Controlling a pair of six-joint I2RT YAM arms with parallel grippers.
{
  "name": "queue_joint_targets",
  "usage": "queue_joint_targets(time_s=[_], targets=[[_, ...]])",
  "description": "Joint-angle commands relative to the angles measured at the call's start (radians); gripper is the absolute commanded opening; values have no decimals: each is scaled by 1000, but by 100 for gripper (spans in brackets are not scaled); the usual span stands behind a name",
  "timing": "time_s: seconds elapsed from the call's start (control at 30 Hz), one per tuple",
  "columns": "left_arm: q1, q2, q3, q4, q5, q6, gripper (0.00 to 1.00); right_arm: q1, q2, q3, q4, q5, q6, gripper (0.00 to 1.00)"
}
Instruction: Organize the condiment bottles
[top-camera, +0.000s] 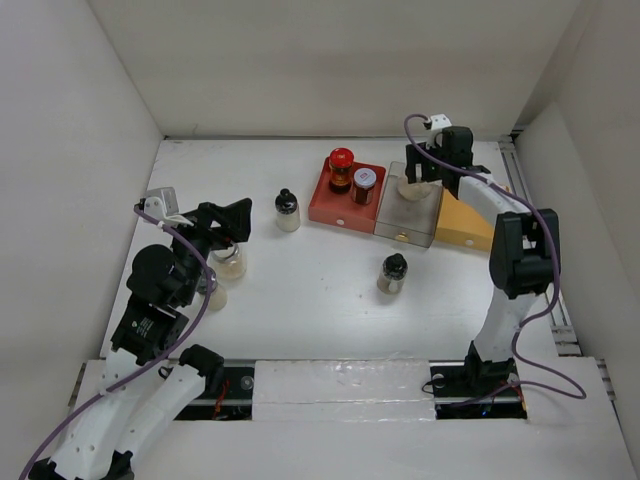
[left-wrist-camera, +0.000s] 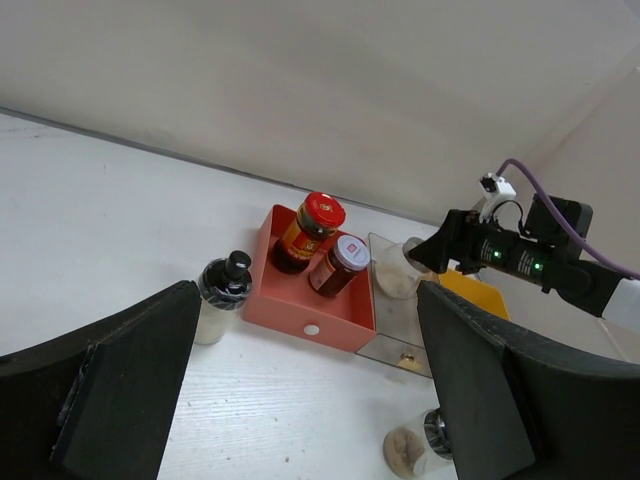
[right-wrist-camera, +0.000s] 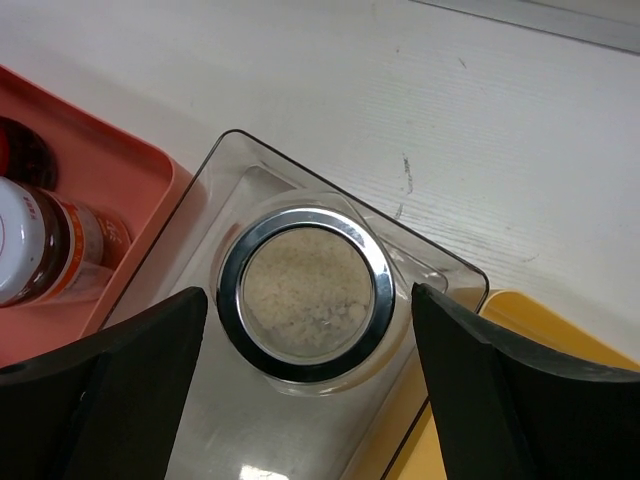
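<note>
Jar (right-wrist-camera: 307, 297): clear round one, sitting in the clear tray (right-wrist-camera: 430, 262) between the red tray (top-camera: 335, 208) and the yellow tray (top-camera: 465, 222)
Right gripper (right-wrist-camera: 308, 300): fingers spread wide either side of it, not touching
Left gripper (left-wrist-camera: 305, 300): fingers spread too, nothing between them
Red tray: dark jars, red lid (top-camera: 341, 168) and silver lid (top-camera: 364, 185)
Loose on table: two shakers (top-camera: 287, 210) (top-camera: 392, 272), plus a clear jar (top-camera: 230, 262) just by the left gripper
</note>
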Motion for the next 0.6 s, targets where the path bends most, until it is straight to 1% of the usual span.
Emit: queue_joint_targets(time_s=[0.0, 0.07, 0.1, 0.17, 0.2, 0.27, 0.3, 0.33, 0.37, 0.4, 0.43, 0.47, 0.5, 0.53, 0.57], targets=[[5, -7, 10, 41, -1, 13, 86, 16, -121, 11, 26, 11, -10, 89], [5, -16, 10, 41, -12, 13, 86, 48, -208, 1, 26, 47, -33, 89], [5, -16, 10, 41, -21, 13, 86, 88, -260, -12, 40, 47, -47, 89], [5, -16, 19, 29, -30, 13, 86, 142, -296, -21, 60, 20, -56, 86], [5, -25, 20, 29, -55, 4, 86, 210, -310, -21, 69, -33, -67, 84], [5, -36, 20, 20, -98, 4, 86, 290, -320, -42, 115, -110, -82, 64], [5, -50, 20, 4, -151, -12, 86, 335, -321, -58, 132, -153, -82, 52], [5, -73, 20, 4, -176, -21, 86, 425, -307, -58, 150, -173, -82, 33], [5, -87, 20, -7, -196, -32, 85, 470, -272, -58, 164, -201, -82, 29], [5, -103, 7, -7, -214, -32, 85, 513, -250, -44, 164, -230, -92, 27], [5, -131, 7, -7, -249, -32, 83, 592, -229, -32, 173, -273, -92, 27], [5, -142, -2, 5, -262, -32, 83, 631, -207, -7, 174, -294, -92, 32], [5, -142, -2, 6, -271, -32, 83, 666, -157, 7, 193, -317, -92, 38], [5, -156, -2, 6, -283, -32, 83, 698, -128, 20, 204, -353, -92, 48], [5, -156, -2, 6, -283, -32, 83, 752, -94, 66, 204, -353, -92, 66]])
